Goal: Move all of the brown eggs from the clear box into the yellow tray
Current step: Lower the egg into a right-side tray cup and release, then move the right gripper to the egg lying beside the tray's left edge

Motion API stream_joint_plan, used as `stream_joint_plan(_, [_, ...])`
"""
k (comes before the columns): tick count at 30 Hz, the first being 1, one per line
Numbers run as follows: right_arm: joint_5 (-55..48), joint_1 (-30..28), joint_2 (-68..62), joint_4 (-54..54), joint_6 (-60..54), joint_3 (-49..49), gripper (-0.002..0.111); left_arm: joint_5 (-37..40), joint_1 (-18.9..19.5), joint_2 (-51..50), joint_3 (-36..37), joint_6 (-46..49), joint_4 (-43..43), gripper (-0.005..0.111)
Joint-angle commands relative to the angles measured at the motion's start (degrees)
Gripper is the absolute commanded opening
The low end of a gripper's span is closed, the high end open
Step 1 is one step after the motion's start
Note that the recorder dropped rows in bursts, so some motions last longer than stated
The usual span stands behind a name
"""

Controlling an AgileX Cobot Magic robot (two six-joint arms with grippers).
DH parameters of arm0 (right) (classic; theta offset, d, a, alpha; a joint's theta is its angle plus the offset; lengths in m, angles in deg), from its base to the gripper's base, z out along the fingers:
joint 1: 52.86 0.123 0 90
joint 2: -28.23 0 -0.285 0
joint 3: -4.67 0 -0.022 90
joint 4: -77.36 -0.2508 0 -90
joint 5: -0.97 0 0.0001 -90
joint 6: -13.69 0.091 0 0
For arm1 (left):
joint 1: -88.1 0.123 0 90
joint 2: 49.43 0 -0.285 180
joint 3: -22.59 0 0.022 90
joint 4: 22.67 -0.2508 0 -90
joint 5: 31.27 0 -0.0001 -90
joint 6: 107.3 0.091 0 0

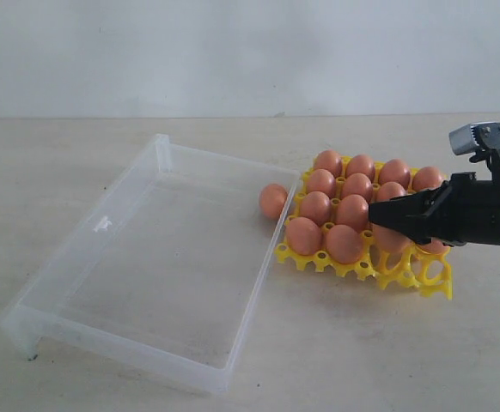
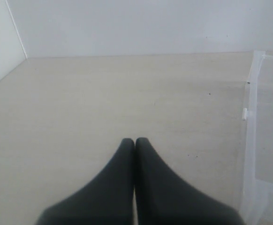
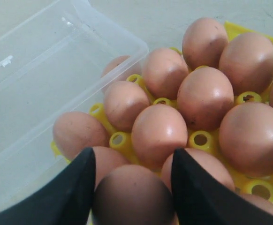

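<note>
Currently my right gripper [image 3: 132,157] spread egg-wide, pinching egg [image 3: 132,197] over tray's [image 1: 422,279] front edge. Left gripper [image 2: 135,143] closed tight, holding nothing. Last egg [image 1: 273,201] in box [image 1: 160,148] corner beside tray. Shell brittle, slick, light: take across sides, gently.

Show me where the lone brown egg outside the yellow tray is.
In the exterior view, the oval brown egg seems inside the clear plastic box, against its right wall, beside the yellow grid tray.

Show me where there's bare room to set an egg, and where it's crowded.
Free: the clear box floor, bare except one egg at its corner by the yellow tray; the tray's empty front-right cups. Crowded: the rest of the tray, full of eggs.
</note>
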Motion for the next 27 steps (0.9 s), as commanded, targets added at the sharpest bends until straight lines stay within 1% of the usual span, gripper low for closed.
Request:
stream_joint_plan(1, [0.51, -0.46, 0.01, 0.71, -0.5, -0.13, 0.046, -0.14, -0.18, -0.17, -0.2, 0.13, -0.21, -0.004])
stream_joint_plan(3, [0.51, -0.46, 0.01, 1.08, -0.5, -0.13, 0.049, -0.14, -0.18, -0.17, -0.2, 0.13, -0.21, -0.004])
stream_joint_plan(6, [0.51, -0.46, 0.01, 1.18, -0.31, -0.13, 0.059, -0.14, -0.18, -0.17, -0.2, 0.13, -0.21, -0.004])
stream_joint_plan(7, [0.51, -0.46, 0.01, 1.18, -0.31, -0.13, 0.061, -0.14, -0.18, -0.17, -0.2, 0.13, -0.21, -0.004])
stream_joint_plan(16, [0.81, -0.46, 0.01, 0.61, -0.18, -0.13, 0.06, -0.14, -0.18, -0.17, -0.2, 0.13, -0.21, -0.004])
stream_joint_plan(18, [2.7, -0.46, 0.01, -0.95, -0.18, -0.13, 0.06, -0.14, -0.18, -0.17, -0.2, 0.13, -0.21, -0.004])
stream_joint_plan(20, [7.56, -0.46, 0.01, -4.47, 0.07, -0.13, 0.06, -0.14, -0.18, -0.17, -0.2, 0.13, -0.21, -0.004])
stream_joint_plan(21, [11.27, -0.46, 0.39, -6.2, 0.53, -0.13, 0.057, -0.14, -0.18, -0.17, -0.2, 0.13, -0.21, -0.004])
stream_joint_plan(23, [18.2, -0.46, 1.29, -9.35, 0.54, -0.13, 0.046, -0.14, -0.18, -0.17, -0.2, 0.13, -0.21, -0.004])
stream_joint_plan(25, [18.2, 0.26, 3.0, -12.83, 1.0, 0.08, 0.028, -0.14, -0.18, -0.17, -0.2, 0.13, -0.21, -0.004])
stream_joint_plan(27, [18.2, 1.91, 5.34, -12.97, 1.55, 1.44, 0.008, -0.14, -0.18, -0.17, -0.2, 0.13, -0.21, -0.004])
